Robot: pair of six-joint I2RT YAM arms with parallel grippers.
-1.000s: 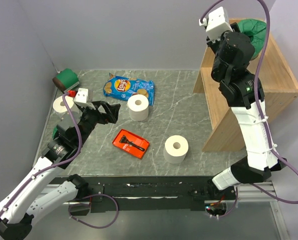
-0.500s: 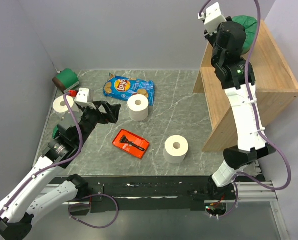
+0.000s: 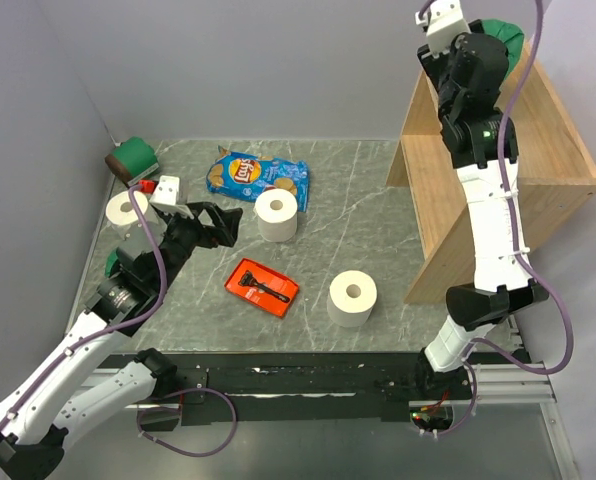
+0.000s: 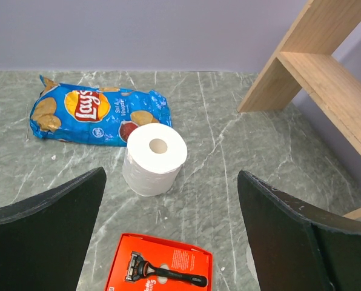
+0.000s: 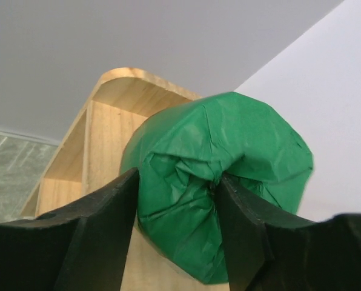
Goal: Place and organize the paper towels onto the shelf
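Green paper towel roll point(image 5: 229, 157) sits between fingers of the right claw point(image 5: 177, 200).

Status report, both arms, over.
Left gripper open, empty. Right gripper around green roll at the shelf, grip unclear. Three white rolls on the table. Nothing seen in the way.

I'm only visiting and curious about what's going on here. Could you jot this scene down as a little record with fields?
Left pincer: open, empty, above the table
Right pincer: on either side of a green roll at the top of the shelf; grip unclear
On the table: three white rolls, a second green roll in the far left corner
Other things: chip bag, red tray holding a razor
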